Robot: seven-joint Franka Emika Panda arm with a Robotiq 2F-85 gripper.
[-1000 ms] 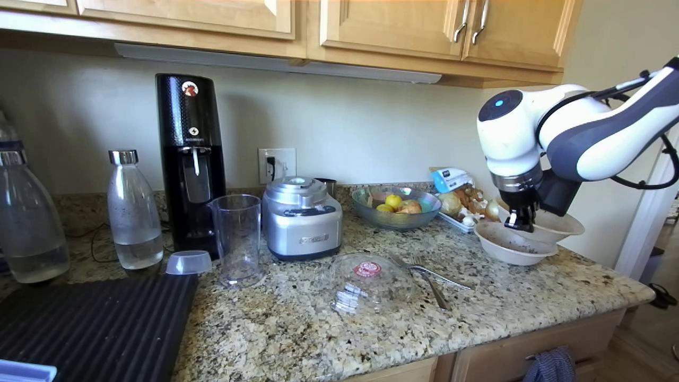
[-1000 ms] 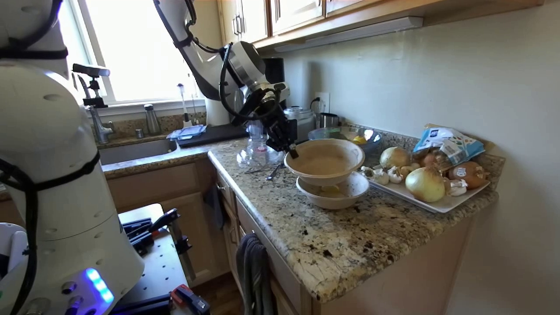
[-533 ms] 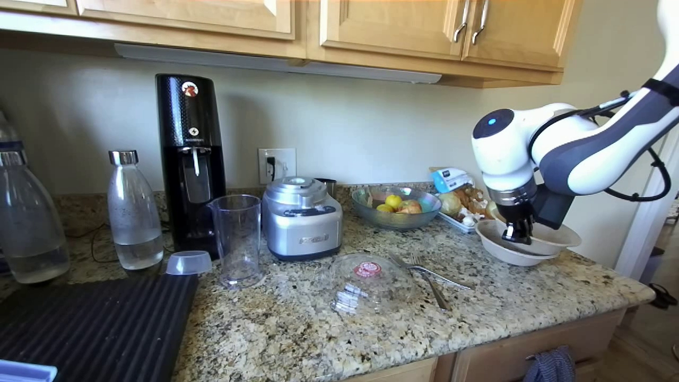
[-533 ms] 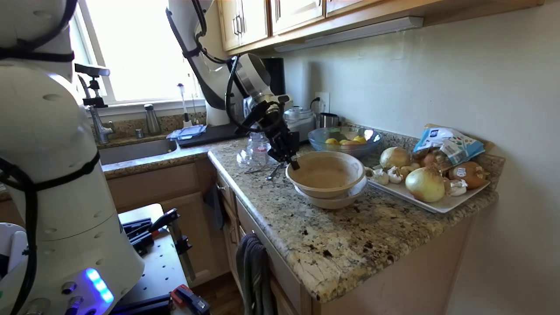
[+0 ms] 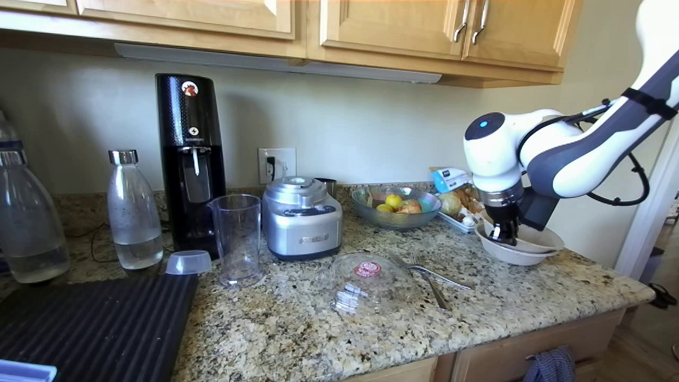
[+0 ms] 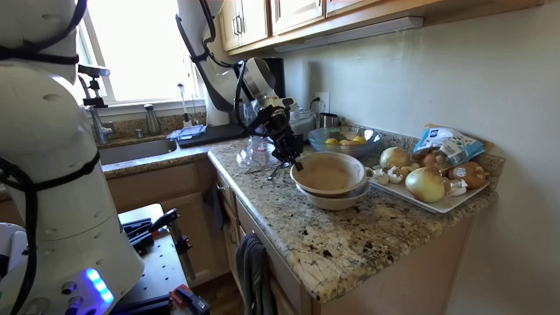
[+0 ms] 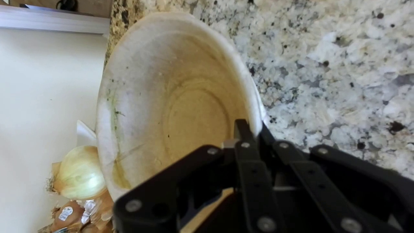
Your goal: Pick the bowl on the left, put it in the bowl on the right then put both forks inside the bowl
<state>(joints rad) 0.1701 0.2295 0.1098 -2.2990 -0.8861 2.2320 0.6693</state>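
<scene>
The upper bowl (image 6: 330, 173) and the lower bowl (image 6: 334, 203), both off-white, make two: the upper one tilted, its base down inside the mouth of the lower, which sits on the bench (image 6: 306, 232). Do they touch? They do. Forks (image 5: 441, 298), two as well, crossed on the bench, well apart from the bowls, just beside a single clear domed container (image 5: 371, 289). One glass bowl (image 5: 395, 218) with fruit (image 5: 393, 200), one silver appliance (image 5: 302, 228), one tall black machine (image 5: 188, 116); one white tray (image 6: 450, 203) with at least three onions (image 6: 424, 183), and near them one bag (image 6: 453, 144).

And to the arm (image 5: 493, 146), just the one: it reaches in high in both exterior views, forearm slanting down over the bench, wrist bent so the tool (image 7: 254, 129) aims down at the rim. Straight to the wrist view, and it's a hold! The tool is pinched narrow on the upper bowl's rim, one of its fingers (image 7: 241, 128) inside, the other outside.
</scene>
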